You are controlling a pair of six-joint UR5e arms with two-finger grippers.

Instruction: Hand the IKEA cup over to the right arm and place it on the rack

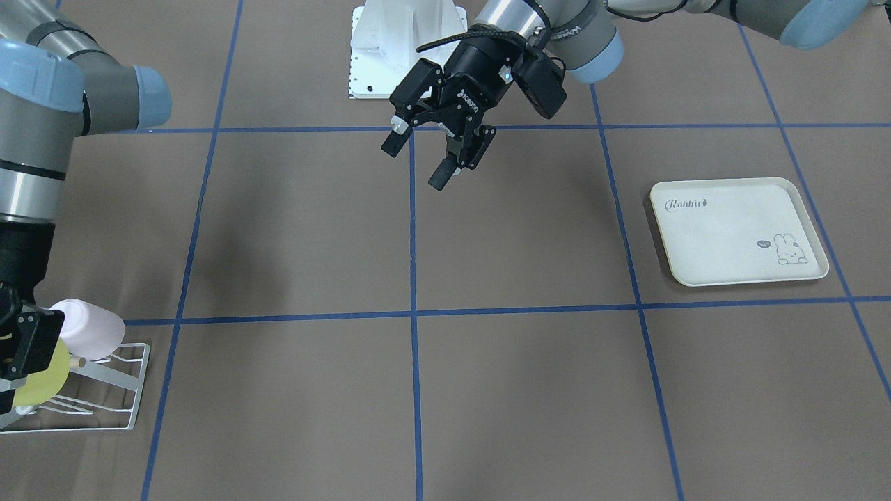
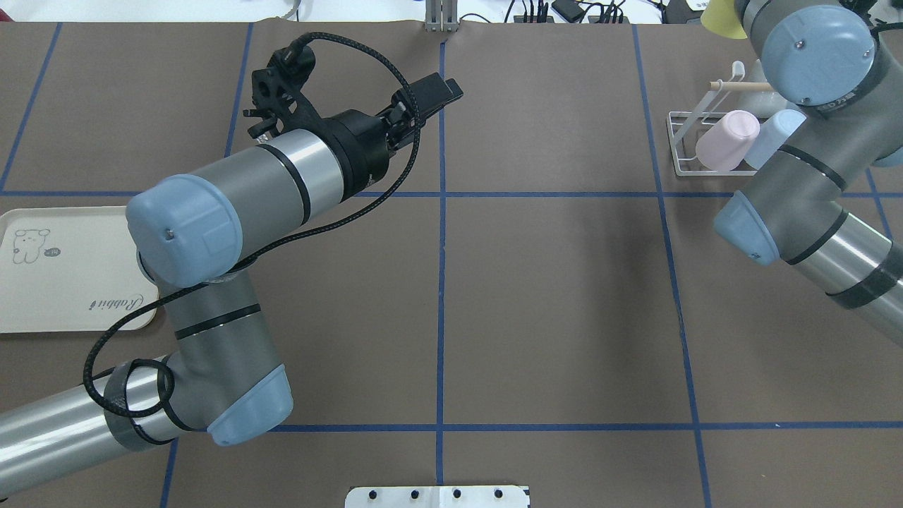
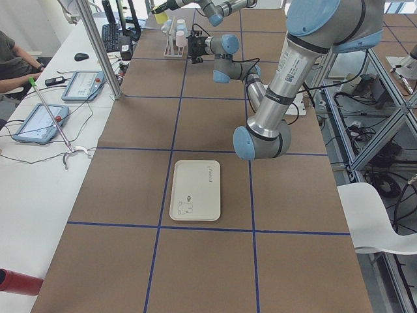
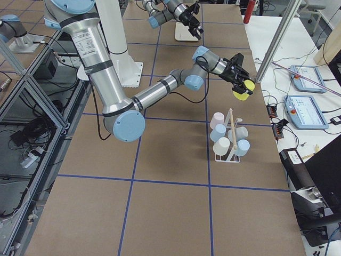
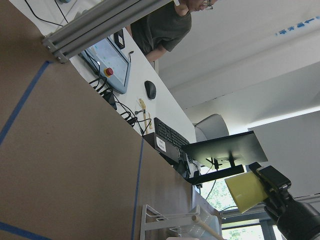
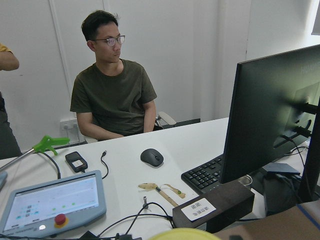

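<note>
On the brown papered table (image 1: 529, 390), I am watching the right gripper (image 4: 242, 85) clamping the yellow plastic cup (image 4: 244, 95) aloft near the white wire rack (image 2: 681, 141), at two o'clock from overhead. The left gripper (image 1: 416, 161) is hanging spread and empty. A skewed descent risks knocking the racked pink cup (image 1: 87, 327).

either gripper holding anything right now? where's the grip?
Right gripper: jaws shut on the yellow plastic cup, gripping it at one end; whether that end is the rim or the base cannot be told. Left gripper: open, holding nothing.
</note>
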